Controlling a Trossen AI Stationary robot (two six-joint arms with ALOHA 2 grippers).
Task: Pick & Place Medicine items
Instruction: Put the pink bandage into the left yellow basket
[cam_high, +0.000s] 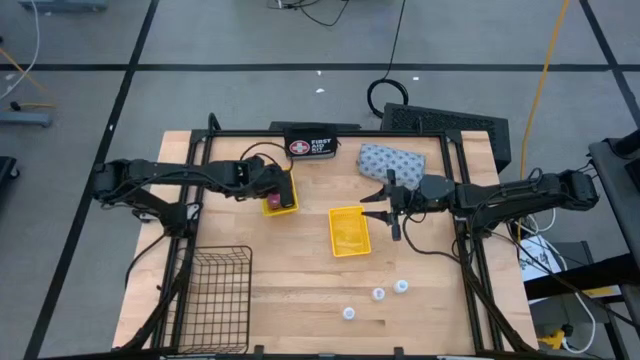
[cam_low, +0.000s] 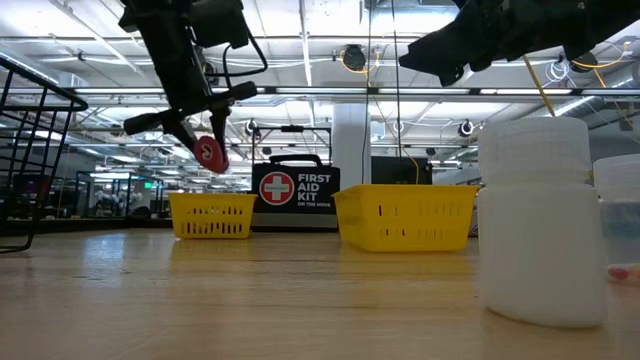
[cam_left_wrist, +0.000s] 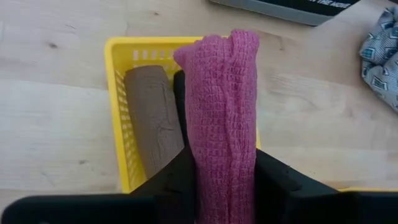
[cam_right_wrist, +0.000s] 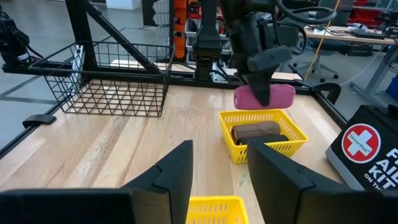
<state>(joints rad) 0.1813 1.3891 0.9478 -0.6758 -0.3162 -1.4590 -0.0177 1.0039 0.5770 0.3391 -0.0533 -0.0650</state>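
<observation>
We are pinching the pink bandage roll (cam_left_wrist: 224, 106), seemingly soft and light, midway with the left gripper (cam_left_wrist: 221, 171), right gripper (cam_right_wrist: 221, 163) waiting spread.

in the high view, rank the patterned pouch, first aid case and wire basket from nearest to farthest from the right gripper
1. grey-blue patterned pouch: just behind the right gripper, at the table's back edge.
2. First Aid case: back edge, towards the left arm.
3. wire basket: front left corner.
</observation>
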